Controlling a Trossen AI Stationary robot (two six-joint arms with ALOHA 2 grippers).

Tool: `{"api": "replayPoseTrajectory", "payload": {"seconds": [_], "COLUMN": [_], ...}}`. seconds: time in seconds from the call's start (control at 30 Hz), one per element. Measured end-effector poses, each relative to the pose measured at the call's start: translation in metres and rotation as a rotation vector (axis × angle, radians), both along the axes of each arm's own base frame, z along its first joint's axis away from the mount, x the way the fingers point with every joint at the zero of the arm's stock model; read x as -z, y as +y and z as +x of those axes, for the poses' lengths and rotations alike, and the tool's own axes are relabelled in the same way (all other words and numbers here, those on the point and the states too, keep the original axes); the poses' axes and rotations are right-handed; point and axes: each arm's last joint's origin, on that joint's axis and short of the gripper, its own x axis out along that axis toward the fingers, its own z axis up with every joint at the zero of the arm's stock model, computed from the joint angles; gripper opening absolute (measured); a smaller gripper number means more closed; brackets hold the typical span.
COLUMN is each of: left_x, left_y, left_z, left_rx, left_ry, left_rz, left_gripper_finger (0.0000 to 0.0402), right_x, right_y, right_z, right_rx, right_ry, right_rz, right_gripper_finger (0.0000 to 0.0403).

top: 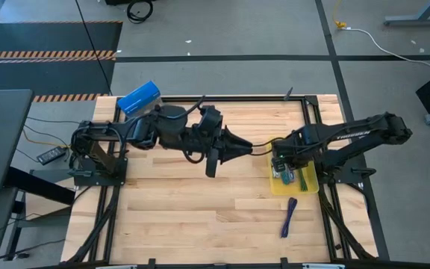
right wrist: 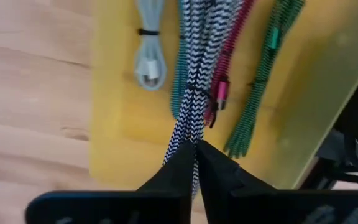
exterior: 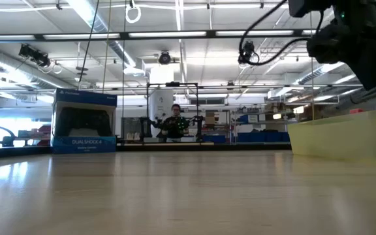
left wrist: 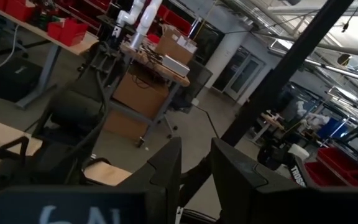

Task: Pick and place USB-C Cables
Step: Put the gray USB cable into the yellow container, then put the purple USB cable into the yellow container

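Note:
My right gripper (right wrist: 195,148) hovers over the shallow yellow tray (top: 310,184) at the table's right and is shut on a black-and-white braided USB-C cable (right wrist: 194,74). On the tray floor lie a grey cable (right wrist: 149,56), a teal one (right wrist: 178,93), a maroon one (right wrist: 230,62) and a green one (right wrist: 260,93). A purple cable (top: 288,217) lies flat on the wood, nearer than the tray. My left gripper (top: 246,147) hangs over the table's middle, pointing right toward the tray, with a narrow gap between its fingers (left wrist: 166,171); it touches nothing. My right gripper pinches the braided cable between its two fingertips at one end of the bundle (right wrist: 193,134), coming from above and pointing down, fingers in line with the cable. The bundle shows wider than the cables on the tray, so it sits above them; its other end runs out of the picture.
A blue box (top: 139,97) stands at the far left corner of the table and shows in the low view too (exterior: 83,124). The tray's wall (exterior: 344,134) rises at the right. A person (exterior: 175,123) stands far off in the room. Bare wood spreads at the near middle.

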Motion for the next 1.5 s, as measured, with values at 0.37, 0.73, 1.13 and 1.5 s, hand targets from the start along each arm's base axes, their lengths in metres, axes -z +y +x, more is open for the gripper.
{"api": "replayPoseTrajectory", "payload": {"seconds": [0.37,0.73,1.13,1.5], "left_x": [0.000,0.004,0.005,0.003], "left_y": [-0.007,-0.006,0.002,0.004], "left_z": [-0.001,-0.001,0.000,0.000], "left_rx": [0.035,0.042,0.058,0.079], "left_ry": [0.000,0.027,0.034,0.024], "left_rz": [0.028,0.111,0.130,0.042], "left_gripper_finger": [0.0094,0.0094,0.0094,0.0094], "right_x": [0.005,-0.023,0.016,0.059], "right_y": [0.010,0.073,0.142,0.170], "right_z": [0.001,0.008,0.010,0.030], "right_rx": [0.032,0.129,0.183,0.125], "right_ry": [-0.013,-0.136,0.084,0.101], "right_rz": [-0.005,0.159,0.171,0.119], "right_gripper_finger": [0.0140,0.0189,0.0190,0.0190]}}
